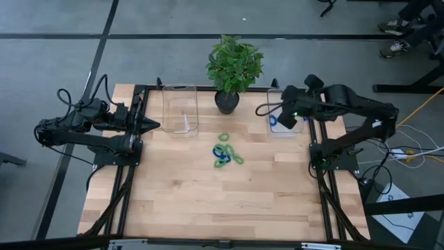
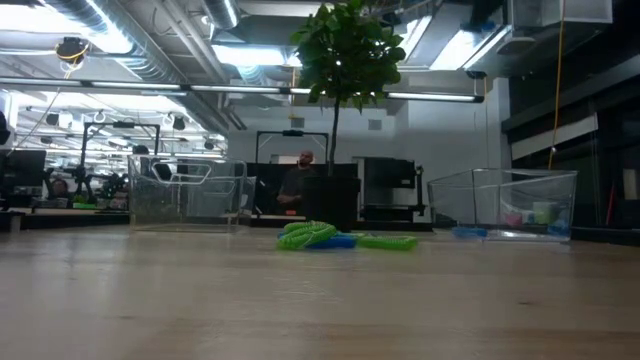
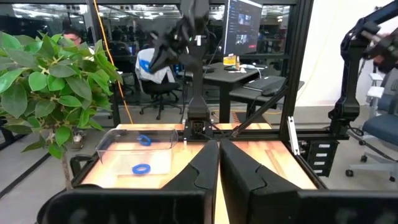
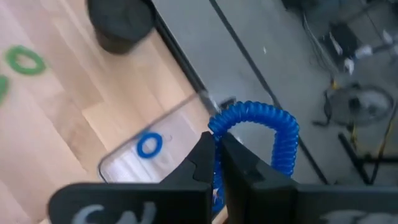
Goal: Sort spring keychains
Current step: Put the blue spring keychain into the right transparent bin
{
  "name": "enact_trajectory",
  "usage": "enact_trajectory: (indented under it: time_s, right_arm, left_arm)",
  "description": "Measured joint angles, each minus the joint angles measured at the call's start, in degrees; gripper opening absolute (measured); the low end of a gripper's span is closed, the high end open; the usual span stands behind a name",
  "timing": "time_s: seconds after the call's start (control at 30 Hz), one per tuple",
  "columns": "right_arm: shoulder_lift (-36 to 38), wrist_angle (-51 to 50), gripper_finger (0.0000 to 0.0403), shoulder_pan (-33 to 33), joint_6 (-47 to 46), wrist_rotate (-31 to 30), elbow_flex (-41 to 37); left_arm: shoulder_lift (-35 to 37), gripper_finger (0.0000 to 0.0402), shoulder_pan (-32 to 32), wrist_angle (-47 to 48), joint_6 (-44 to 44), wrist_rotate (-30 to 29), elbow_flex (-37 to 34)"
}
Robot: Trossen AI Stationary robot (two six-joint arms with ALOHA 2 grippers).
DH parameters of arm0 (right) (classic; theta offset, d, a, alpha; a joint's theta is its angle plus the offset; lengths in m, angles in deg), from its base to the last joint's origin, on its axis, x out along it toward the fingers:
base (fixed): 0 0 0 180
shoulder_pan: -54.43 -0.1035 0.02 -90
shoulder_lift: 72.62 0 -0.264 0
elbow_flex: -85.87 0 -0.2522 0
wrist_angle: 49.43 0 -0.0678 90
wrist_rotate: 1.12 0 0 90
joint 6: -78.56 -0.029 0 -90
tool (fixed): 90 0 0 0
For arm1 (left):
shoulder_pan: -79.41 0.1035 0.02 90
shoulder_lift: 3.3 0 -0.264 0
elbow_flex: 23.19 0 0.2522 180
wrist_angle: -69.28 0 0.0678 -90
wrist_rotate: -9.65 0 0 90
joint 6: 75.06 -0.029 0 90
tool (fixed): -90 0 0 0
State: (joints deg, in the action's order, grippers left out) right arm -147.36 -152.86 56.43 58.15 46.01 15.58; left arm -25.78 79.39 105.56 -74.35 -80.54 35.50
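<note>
Several blue and green spring keychains (image 1: 225, 153) lie in a small pile on the middle of the wooden table, also visible in the low view as a pile (image 2: 330, 238). My right gripper (image 4: 219, 140) hangs above the right clear bin (image 1: 283, 128), shut on a blue keychain (image 4: 261, 124). A blue keychain (image 4: 149, 144) lies on that bin's floor, and the left wrist view shows two of them (image 3: 142, 168). One green keychain (image 4: 25, 61) lies apart on the table. My left gripper (image 3: 219, 162) is shut and holds nothing, near the left clear bin (image 1: 180, 109). My right gripper pinches one side of the blue keychain's coiled loop (image 4: 216, 132) between its two fingertips. The fingers slant downward. The rest of the loop arches out beyond the fingertips, lifted clear above the right bin.
A potted plant (image 1: 234, 69) stands at the table's far edge between the two bins. Dark frame rails (image 1: 128, 180) run along the table's left and right sides. The near half of the table (image 1: 222, 201) is bare wood.
</note>
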Motion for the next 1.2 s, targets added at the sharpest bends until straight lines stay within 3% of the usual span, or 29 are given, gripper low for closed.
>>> enact_trajectory:
  time_s: [0.3,0.67,0.97,1.2]
  right_arm:
    - [7.17,5.76,0.0024,3.28,-8.39,0.06,-17.84]
    - [10.82,17.87,0.0026,7.97,-8.57,0.41,-31.14]
    - [10.78,24.8,0.0037,11.33,-5.4,4.92,-36.81]
    - [10.78,25.41,0.0088,13.09,-4.81,4.95,-37.1]
  left_arm:
    - [0.0,0.0009,0.01,0.0,0.0,-0.02,0.0]
    - [0.0,0.0008,-0.01,0.0,0.01,0.0,0.0]
    - [0.0,0.0012,0.0,0.0,0.0,-0.01,0.0]
    - [0.0,0.0009,0.01,0.0,0.0,0.0,0.0]
